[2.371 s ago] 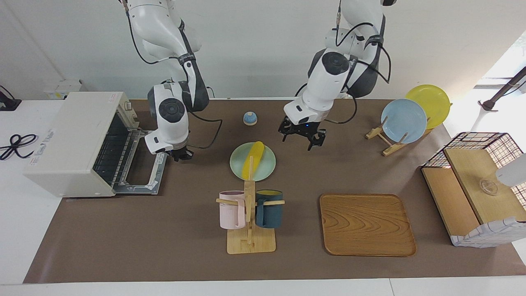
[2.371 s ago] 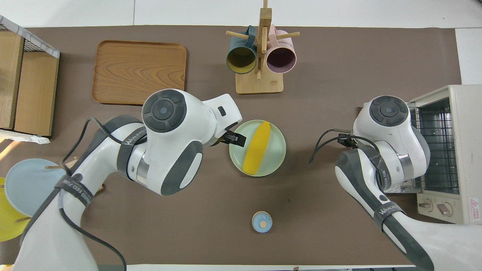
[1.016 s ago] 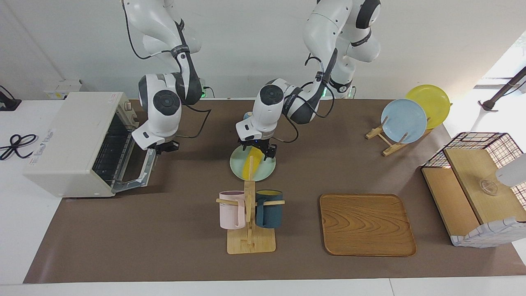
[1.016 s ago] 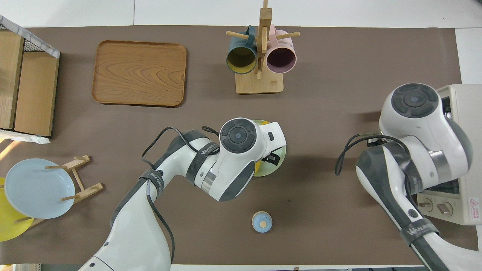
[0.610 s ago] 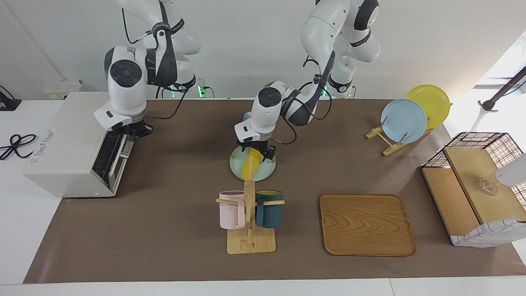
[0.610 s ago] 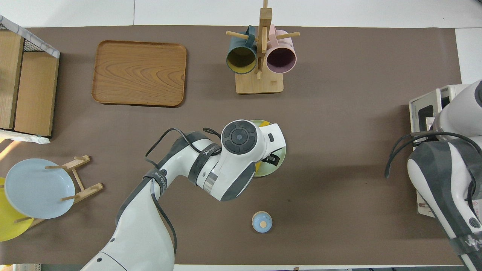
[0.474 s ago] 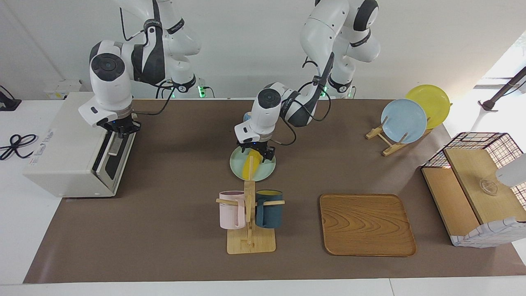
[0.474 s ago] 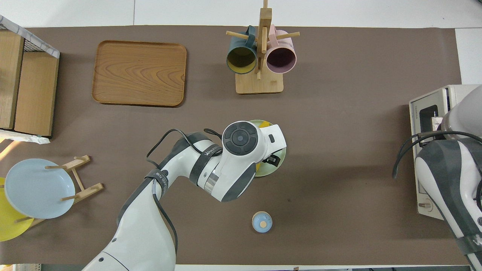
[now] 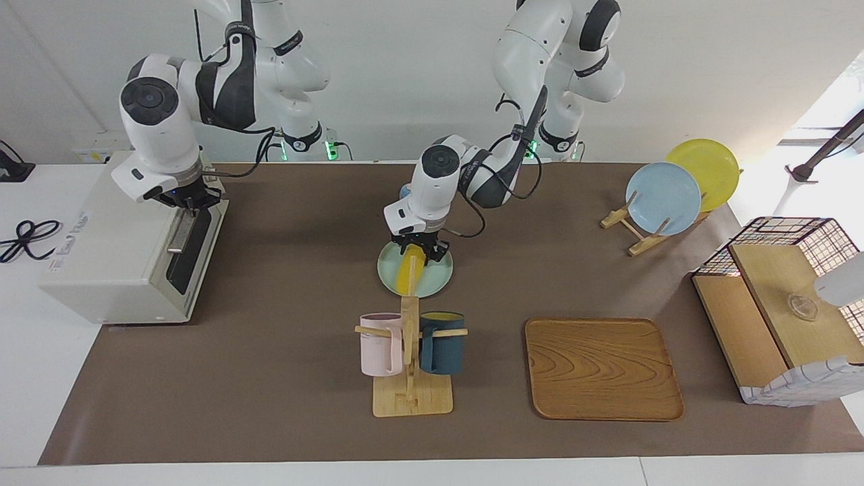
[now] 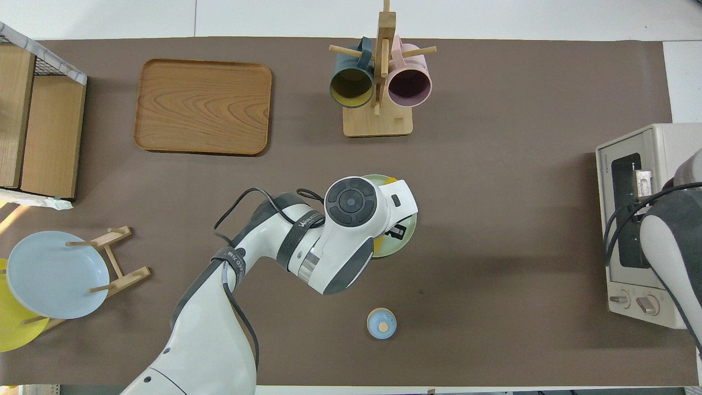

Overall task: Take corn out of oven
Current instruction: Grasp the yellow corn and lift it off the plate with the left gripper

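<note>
Now the smooth yellow corn cob lies on the pale green round plate mid-desk, pinched by the left end effector, which stood spread before. The right end effector, pressed together, has swung the off-white toaster oven door closed.

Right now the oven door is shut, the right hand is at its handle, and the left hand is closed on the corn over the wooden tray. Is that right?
Not quite. The left hand is closed on the corn over the pale green plate, not the wooden tray, which lies bare toward the left arm's end of the table. The facing view shows it. The oven door is shut, with the right hand at its handle.
</note>
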You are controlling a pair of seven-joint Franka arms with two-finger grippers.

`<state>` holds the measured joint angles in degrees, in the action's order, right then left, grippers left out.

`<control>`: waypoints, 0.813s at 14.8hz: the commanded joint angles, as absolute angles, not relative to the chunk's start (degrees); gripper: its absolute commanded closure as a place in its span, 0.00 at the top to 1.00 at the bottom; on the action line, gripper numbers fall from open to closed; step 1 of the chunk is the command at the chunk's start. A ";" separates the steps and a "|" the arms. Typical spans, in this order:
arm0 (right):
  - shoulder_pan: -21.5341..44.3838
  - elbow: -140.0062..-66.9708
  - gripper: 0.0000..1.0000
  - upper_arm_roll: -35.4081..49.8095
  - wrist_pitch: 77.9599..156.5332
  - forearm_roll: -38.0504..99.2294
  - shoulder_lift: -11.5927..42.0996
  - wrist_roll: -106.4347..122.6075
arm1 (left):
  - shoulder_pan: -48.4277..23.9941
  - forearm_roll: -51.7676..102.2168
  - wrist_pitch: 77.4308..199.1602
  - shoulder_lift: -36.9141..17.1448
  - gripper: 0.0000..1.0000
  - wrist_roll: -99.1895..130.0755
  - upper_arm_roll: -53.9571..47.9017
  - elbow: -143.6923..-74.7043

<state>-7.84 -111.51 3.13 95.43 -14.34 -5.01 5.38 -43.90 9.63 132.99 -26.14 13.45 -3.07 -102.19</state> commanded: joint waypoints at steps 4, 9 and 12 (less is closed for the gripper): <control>-4.93 -105.30 0.21 4.13 92.99 -2.21 -4.75 3.88 | -42.11 8.53 128.69 -22.43 0.00 16.35 -1.67 -101.51; -0.97 -104.24 0.48 4.13 91.76 -1.23 -4.57 -1.23 | -34.38 8.26 117.71 -15.39 0.00 16.44 -0.71 -99.85; -0.71 -102.49 1.00 4.13 91.76 1.23 -3.70 -1.32 | -29.82 6.15 115.93 -14.15 0.00 16.09 3.24 -99.84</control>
<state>-0.36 -105.36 4.05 93.25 -0.87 -5.34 -0.97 -32.49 7.73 117.29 -14.61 15.48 1.73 -99.70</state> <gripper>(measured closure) 0.383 0.454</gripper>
